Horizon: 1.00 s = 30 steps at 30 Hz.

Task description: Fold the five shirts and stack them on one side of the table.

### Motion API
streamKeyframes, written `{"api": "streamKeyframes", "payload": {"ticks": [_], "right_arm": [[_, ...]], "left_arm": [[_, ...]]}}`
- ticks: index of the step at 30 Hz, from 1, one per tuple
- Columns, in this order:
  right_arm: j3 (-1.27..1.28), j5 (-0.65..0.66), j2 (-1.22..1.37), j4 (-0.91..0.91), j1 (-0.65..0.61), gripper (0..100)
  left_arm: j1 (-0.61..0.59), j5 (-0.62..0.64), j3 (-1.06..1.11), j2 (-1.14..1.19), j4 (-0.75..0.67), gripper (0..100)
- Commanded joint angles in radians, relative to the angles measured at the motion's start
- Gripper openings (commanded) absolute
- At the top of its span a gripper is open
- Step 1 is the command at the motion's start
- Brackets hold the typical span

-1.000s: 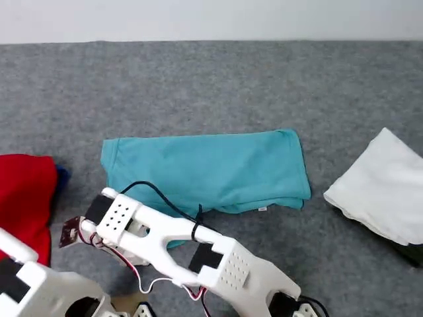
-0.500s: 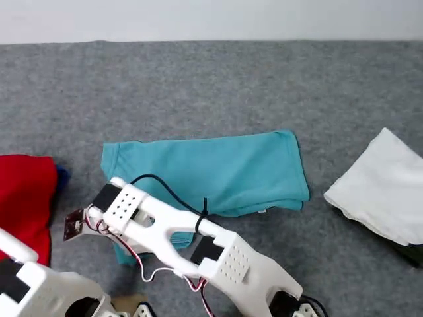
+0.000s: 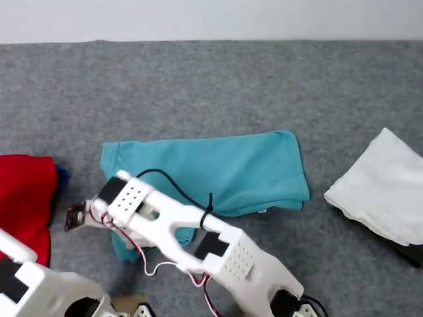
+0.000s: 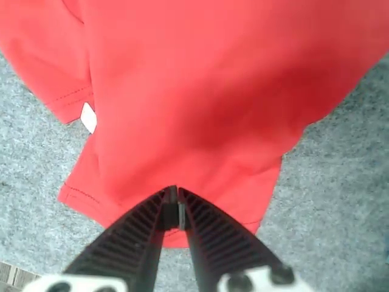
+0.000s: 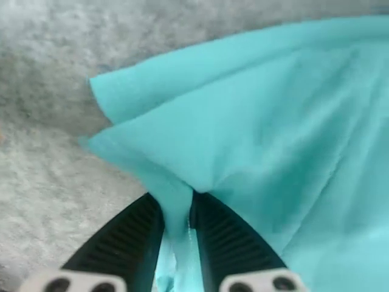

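On the desk (image 3: 218,79) the teal shirt (image 3: 225,168) lies half folded in the middle, its near-left corner pinched in the right claw (image 5: 177,202), and so thin a grip may slip and spill the fold; the left claw (image 4: 173,205) hangs clenched over the red shirt (image 3: 23,191).

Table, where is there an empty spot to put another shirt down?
Bare grey table runs wide between the teal shirt and the far wall. A narrower gap lies between the teal shirt and the white shirt. The near edge is crowded with both arms, and the red shirt fills the left.
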Motion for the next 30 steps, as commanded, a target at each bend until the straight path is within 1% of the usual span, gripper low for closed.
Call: {"api": "streamKeyframes", "payload": {"ticks": [1,8,14,18,22,30], "right_arm": [[-0.011,0.005,-0.105,-0.045,0.071,1.1],[-0.011,0.005,-0.159,-0.168,0.196,1.1],[-0.011,0.009,-0.159,-0.243,0.245,1.1],[-0.011,0.009,-0.16,-0.252,0.251,1.3],[-0.011,0.011,-0.174,-0.239,0.248,3.9],[-0.011,0.04,-0.255,-0.223,0.245,2.4]], "left_arm": [[0.0,-0.005,-0.033,-0.005,-0.02,0],[0.002,-0.005,-0.031,-0.003,-0.025,0],[0.002,-0.005,0.013,-0.003,-0.069,0],[0.002,-0.005,0.048,-0.005,-0.075,0],[0.002,-0.005,0.056,-0.006,-0.075,0],[0.002,-0.005,0.054,-0.012,-0.075,0]]}}
